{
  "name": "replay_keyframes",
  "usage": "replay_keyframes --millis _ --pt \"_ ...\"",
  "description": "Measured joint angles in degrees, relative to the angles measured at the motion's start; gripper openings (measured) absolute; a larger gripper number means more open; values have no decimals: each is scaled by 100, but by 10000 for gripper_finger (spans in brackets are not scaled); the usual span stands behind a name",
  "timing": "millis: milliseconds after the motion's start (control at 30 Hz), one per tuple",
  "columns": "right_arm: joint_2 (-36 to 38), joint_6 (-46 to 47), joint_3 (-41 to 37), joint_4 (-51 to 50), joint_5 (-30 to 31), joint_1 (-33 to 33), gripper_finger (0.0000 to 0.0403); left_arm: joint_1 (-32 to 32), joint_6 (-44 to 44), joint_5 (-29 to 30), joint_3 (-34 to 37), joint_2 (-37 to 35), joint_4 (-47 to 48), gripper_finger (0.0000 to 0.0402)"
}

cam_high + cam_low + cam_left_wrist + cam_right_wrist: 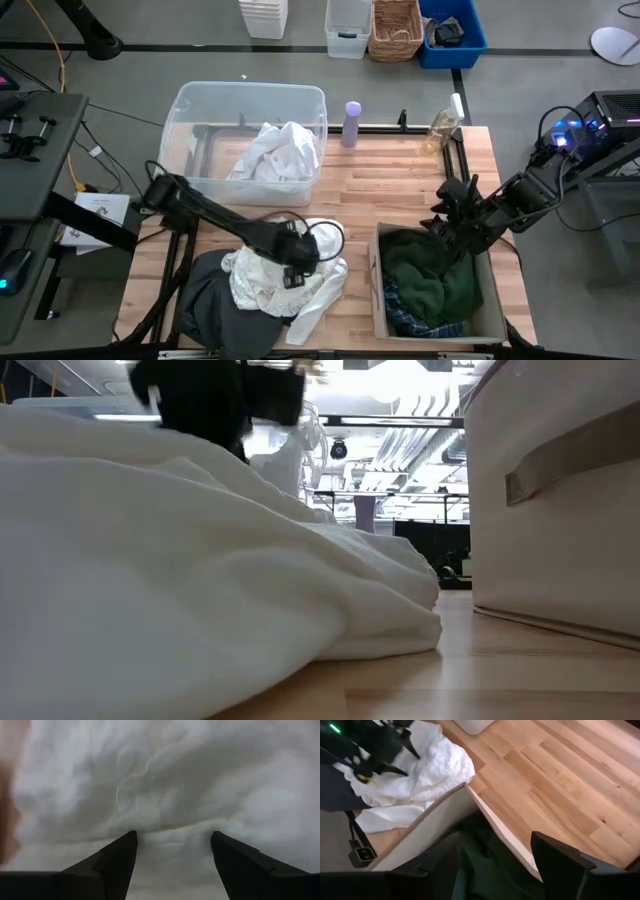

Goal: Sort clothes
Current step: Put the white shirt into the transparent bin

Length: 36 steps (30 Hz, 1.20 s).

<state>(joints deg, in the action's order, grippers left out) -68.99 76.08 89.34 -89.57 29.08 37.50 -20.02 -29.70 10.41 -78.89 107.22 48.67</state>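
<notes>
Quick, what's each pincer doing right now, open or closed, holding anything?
Left pincer: open, fingers coming down to the white garment, not closed on it.
Right pincer: open and empty, above the dark green garment.

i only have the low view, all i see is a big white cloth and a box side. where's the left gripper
Observer: The left gripper is just above the white cloth at the table's front, fingers open with nothing between them yet.
Operator: whats in that box
Observer: The cardboard box holds a dark green garment and a plaid shirt.
Operator: and the right arm
Observer: The right gripper hangs open over the box's far edge, above the green garment.
Operator: any whites sorted yet
Observer: Yes, white pieces lie in the clear bin.
</notes>
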Motion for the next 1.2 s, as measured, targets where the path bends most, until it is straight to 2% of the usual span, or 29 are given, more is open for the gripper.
replay_keyframes --millis 133,233,300,333,400,433,500,633,733,833,900,967,1100,1200 --pt "-2 -185 -21 21 4 0 236 69 -545 79 -136 608 -29 245" --pt "-4 -289 -21 28 17 0 236 100 -616 88 -150 928 -151 233" --pt "-4 -292 -21 28 29 0 236 100 -727 79 -154 961 -179 188" --pt "-4 -276 -21 29 41 3 236 100 -758 64 -151 952 -222 149" --pt "-4 -256 -21 48 56 4 236 73 -778 41 -120 792 -319 53" --pt "-4 -259 -21 79 72 4 236 71 -813 55 -107 644 -415 31" --pt "-7 -261 -21 124 129 4 236 83 -845 258 -127 202 -586 22" --pt "-5 -261 -24 143 334 4 236 187 -571 782 -449 -1133 -633 9" --pt "-7 -261 -24 145 448 4 236 244 20 1393 -993 -2153 -659 9" --pt "-7 -251 -24 181 581 4 236 350 871 2416 -1842 -2937 -726 9" --pt "-7 -248 -24 230 715 2 236 537 1838 3180 -2450 -3253 -1046 9" --pt "-7 -245 -24 337 872 -6 236 828 3069 3709 -2981 -3448 -1782 9" --pt "-7 -243 -26 629 1063 -109 236 1512 5277 4086 -3710 -3694 -3515 9" --pt "-7 -243 -26 825 1078 -210 236 1832 5785 4328 -4009 -3853 -3581 9"
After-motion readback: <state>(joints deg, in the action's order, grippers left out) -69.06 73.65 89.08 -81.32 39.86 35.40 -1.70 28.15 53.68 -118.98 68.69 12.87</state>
